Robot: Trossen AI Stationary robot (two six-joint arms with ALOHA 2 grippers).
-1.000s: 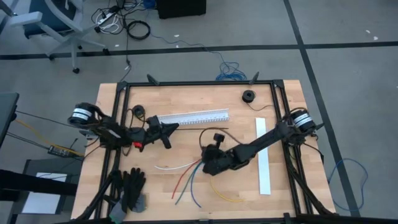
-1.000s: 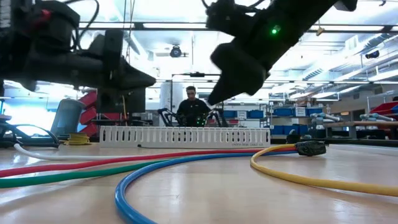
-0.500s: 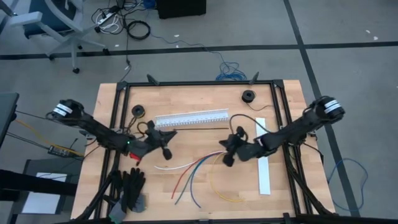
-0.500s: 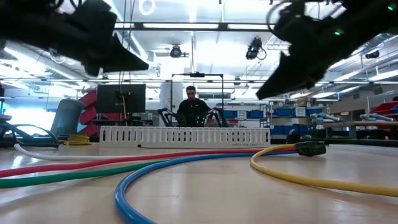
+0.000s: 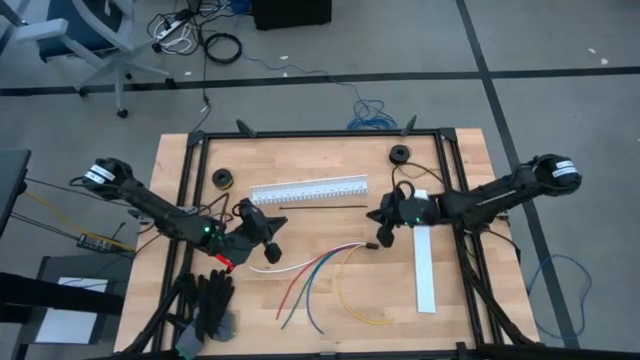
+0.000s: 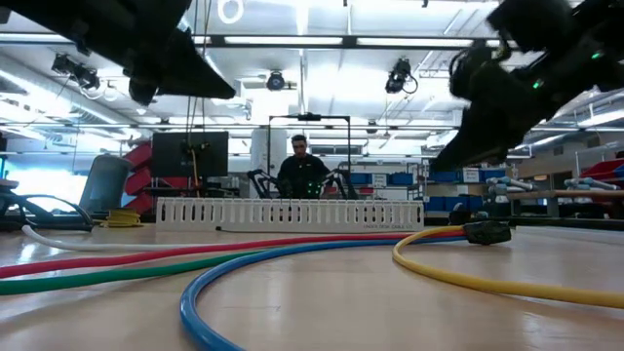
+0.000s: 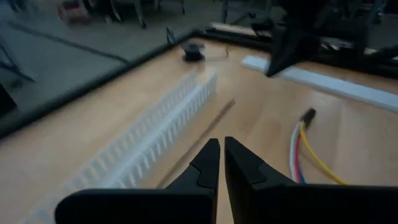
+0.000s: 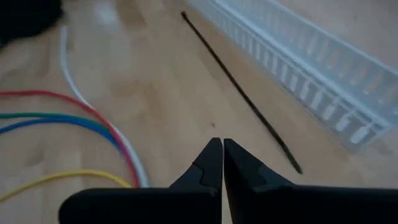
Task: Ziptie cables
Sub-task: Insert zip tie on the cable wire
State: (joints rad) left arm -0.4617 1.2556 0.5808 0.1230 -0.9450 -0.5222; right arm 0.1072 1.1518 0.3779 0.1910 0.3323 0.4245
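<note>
The cables (image 5: 315, 270) lie loose on the wooden table, red, green, blue, yellow and white. They run together at a small dark plug end (image 5: 368, 245) and fan out toward the near edge. A thin black ziptie (image 8: 242, 93) lies flat between them and the white slotted channel (image 5: 308, 190). My left gripper (image 5: 275, 225) hovers shut left of the cables, above the table. My right gripper (image 5: 378, 222) hovers shut just beyond the plug end. In the low view the cables (image 6: 244, 268) fill the foreground, and both grippers hang well above them.
A flat white strip (image 5: 425, 255) lies at the right. Two black rolls (image 5: 222, 178) (image 5: 400, 153) sit near the far edge. Black gloves (image 5: 210, 300) lie at the near left corner. A person stands beyond the table in the low view (image 6: 302, 171).
My right gripper has drawn back from over the cables toward the table's right and far side, rolling as it went, and stayed shut. My left gripper has risen and drifted a little toward the near edge, also shut. The cables have kept their place.
</note>
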